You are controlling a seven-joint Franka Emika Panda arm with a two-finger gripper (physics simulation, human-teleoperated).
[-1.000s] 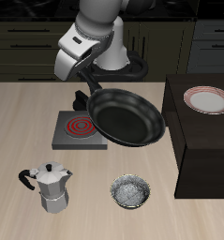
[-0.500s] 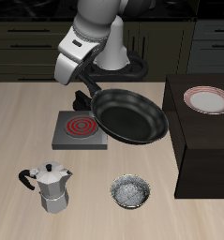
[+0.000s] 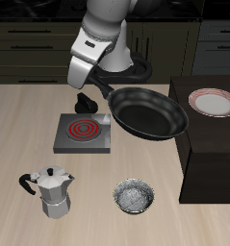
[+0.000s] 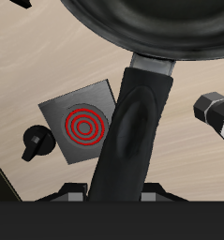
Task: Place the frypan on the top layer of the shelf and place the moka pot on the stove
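Note:
My gripper is shut on the long black handle of the frypan and holds it in the air, tilted, between the stove and the shelf. The pan's rim reaches the shelf's near edge. In the wrist view the frypan's handle runs down the middle with the stove below it on the table. The moka pot stands upright near the table's front edge; part of it also shows in the wrist view.
A pink-rimmed plate lies on the shelf's flat top. A small silvery speckled bowl sits near the table's front edge beside the moka pot. The stove's black knob shows at its edge.
My gripper has carried the frypan sideways and upward, away from above the stove toward the shelf. The moka pot, bowl and plate have not moved.

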